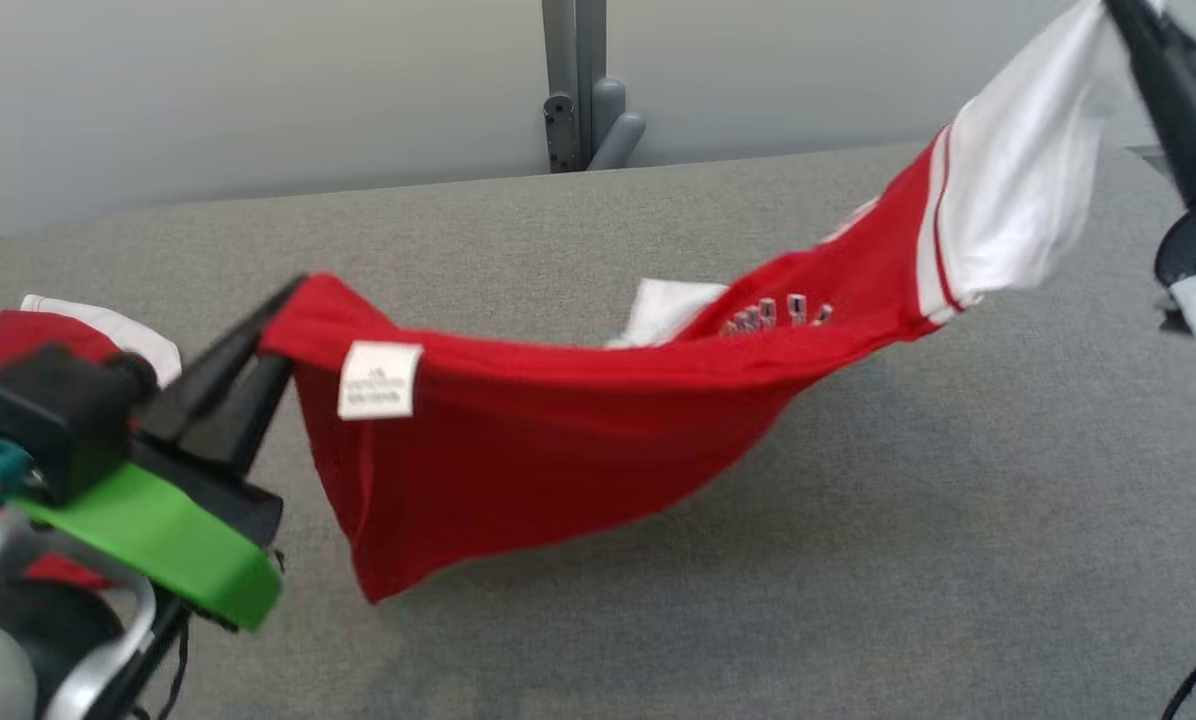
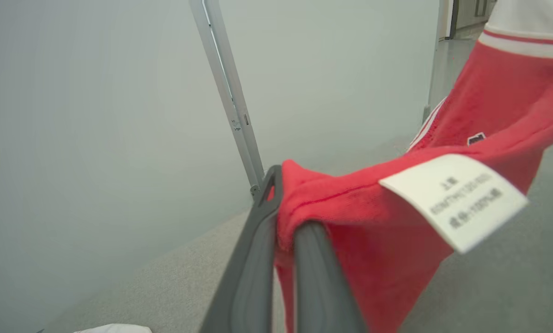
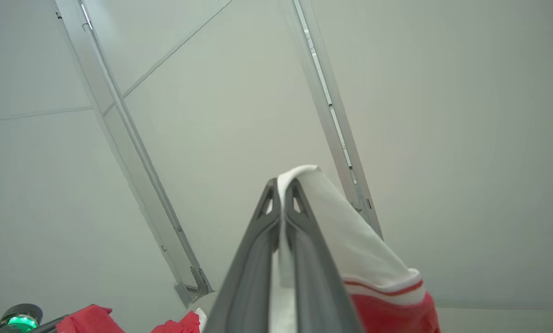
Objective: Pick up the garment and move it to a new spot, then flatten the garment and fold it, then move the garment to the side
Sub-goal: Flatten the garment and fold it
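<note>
The garment (image 1: 558, 420), red with a white sleeve, is held off the table (image 1: 858, 580) and strung between both grippers. In the head view its whole span is seen: the red end is clamped by the left gripper (image 1: 290, 288) at the lower left, the white sleeve end is lifted higher by the right gripper (image 1: 1120, 18) at the top right, and the middle sags low over the table. Whether it touches there cannot be told. A white label (image 1: 379, 380) hangs just beside the left grip, and a second red-and-white cloth (image 1: 88, 325) lies on the table behind the left arm.

In the left wrist view the grip is shown close up: red cloth (image 2: 373, 259) is bunched over and between the fingers of the left gripper (image 2: 288, 203), which are closed on it, and the print on the label (image 2: 457, 199) is seen, though blurred.

In the right wrist view the fingers of the right gripper (image 3: 283, 185) are pressed together on a fold of the white sleeve (image 3: 350, 249), with red stripes below it. A grey post (image 1: 578, 80) stands behind the table.
</note>
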Robot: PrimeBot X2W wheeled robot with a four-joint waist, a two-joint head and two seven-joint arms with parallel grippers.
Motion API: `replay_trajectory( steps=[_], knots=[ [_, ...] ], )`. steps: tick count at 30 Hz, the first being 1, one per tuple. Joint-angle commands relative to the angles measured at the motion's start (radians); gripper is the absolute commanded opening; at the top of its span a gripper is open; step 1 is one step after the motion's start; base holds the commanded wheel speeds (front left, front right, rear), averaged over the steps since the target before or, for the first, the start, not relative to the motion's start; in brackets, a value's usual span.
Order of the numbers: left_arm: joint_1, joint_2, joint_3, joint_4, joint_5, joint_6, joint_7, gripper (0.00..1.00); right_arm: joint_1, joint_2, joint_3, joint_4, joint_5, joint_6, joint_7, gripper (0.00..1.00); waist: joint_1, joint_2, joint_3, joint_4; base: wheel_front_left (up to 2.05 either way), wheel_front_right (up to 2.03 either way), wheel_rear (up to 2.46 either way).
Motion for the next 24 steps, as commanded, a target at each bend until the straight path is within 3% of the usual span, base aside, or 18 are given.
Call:
replay_trajectory(
  steps=[1,6,14,20,24],
  knots=[
    [-0.089,0.027,0.01,-0.01,-0.037,-0.007,0.035,0.0,-0.059,0.029,-0.022,-0.045,-0.023,0.001,0.034,0.0,0.0,-0.0001,0.022,-0.023,0.0,0.0,0.0],
    [-0.395,0.11,0.002,0.056,-0.101,-0.02,0.133,0.0,-0.283,0.081,-0.098,-0.096,-0.112,0.001,0.134,0.0,0.0,-0.0001,0.054,-0.029,0.0,0.0,0.0],
    [-0.693,0.134,-0.071,0.259,-0.133,-0.024,0.188,0.0,-0.496,0.082,-0.108,0.049,-0.275,0.001,0.209,0.0,0.0,-0.0001,0.154,-0.029,0.0,0.0,0.0],
    [-0.961,0.149,-0.214,0.507,-0.081,-0.024,0.11,0.0,-0.696,0.124,-0.105,0.288,-0.438,0.001,0.125,0.0,0.0,-0.0001,0.339,-0.022,0.0,0.0,0.0],
    [-1.167,0.135,-0.261,0.704,0.008,-0.024,-0.106,0.0,-0.892,0.142,-0.065,0.47,-0.548,0.001,0.011,0.0,0.0,-0.0001,0.481,-0.027,0.0,0.0,0.0]
  ],
)
